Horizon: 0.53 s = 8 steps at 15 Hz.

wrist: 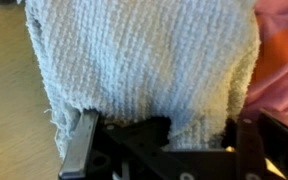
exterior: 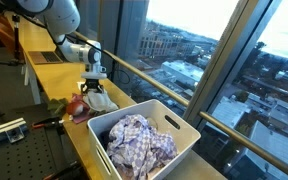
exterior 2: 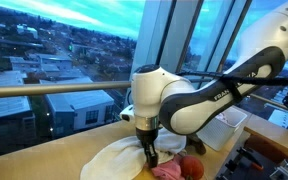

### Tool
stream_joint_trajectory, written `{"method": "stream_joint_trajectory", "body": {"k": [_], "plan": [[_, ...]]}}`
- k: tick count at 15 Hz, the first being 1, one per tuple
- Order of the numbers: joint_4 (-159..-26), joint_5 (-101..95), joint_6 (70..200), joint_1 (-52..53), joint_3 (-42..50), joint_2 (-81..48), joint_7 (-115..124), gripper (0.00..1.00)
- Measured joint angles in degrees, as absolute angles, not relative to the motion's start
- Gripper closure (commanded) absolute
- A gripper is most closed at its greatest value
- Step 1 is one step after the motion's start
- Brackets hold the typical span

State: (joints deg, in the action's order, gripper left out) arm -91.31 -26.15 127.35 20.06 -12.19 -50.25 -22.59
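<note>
Pale grey-blue terry towel (wrist: 144, 60) fills the wrist view, the only one of its kind, lying on the light wooden tabletop (wrist: 9, 90). Two black fingers (wrist: 81, 145) stand one at each side of its near edge, touching the pile; whether they actually pinch it I cannot tell. One pink cloth (wrist: 279, 30) lies just beside the towel. In an exterior view the towel spreads flat beneath the arm, and one red ball-like object (exterior 2: 192, 168) touches the pink one. One white plastic bin (exterior: 184, 135) stands near them on the tabletop, holding one checked purple-and-white cloth (exterior: 134, 140).
</note>
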Motion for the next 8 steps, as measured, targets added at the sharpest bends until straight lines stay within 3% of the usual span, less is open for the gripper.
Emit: {"method": "stream_joint_trajectory", "body": {"k": [8], "plan": [[-101.36,-26.02,128.22,15.28,-12.18,-37.08,-22.36,1.00]]}}
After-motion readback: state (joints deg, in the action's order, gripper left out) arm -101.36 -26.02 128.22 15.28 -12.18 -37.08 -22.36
